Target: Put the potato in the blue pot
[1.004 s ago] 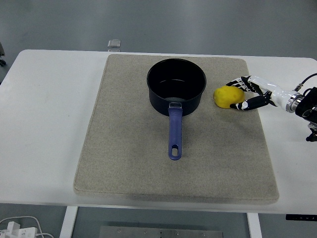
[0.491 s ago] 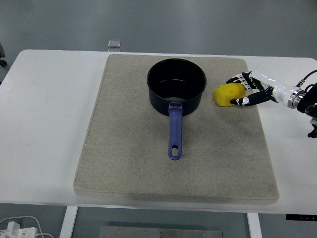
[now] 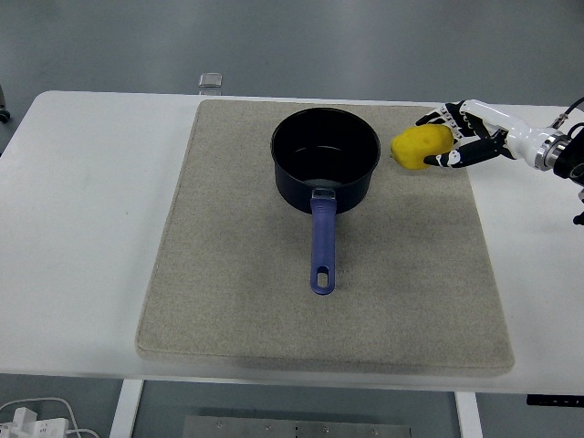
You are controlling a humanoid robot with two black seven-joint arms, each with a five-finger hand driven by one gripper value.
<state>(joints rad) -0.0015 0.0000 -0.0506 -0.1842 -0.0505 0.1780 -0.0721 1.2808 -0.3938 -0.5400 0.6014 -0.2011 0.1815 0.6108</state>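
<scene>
A yellow potato (image 3: 419, 147) is held in my right hand (image 3: 443, 137), lifted above the mat just right of the pot. The hand's fingers (image 3: 454, 157) are curled around the potato's right side. The blue pot (image 3: 325, 160) stands upright on the beige mat (image 3: 228, 255), dark inside and with nothing in it. Its blue handle (image 3: 321, 242) points toward the table's near edge. My left arm is out of view.
The white table (image 3: 82, 228) bears the mat. A small grey object (image 3: 211, 81) sits at the table's far edge. White cables (image 3: 36, 415) lie on the floor at the bottom left.
My right hand has closed on the potato and lifted it up and slightly away from the mat. The pot has not moved.
</scene>
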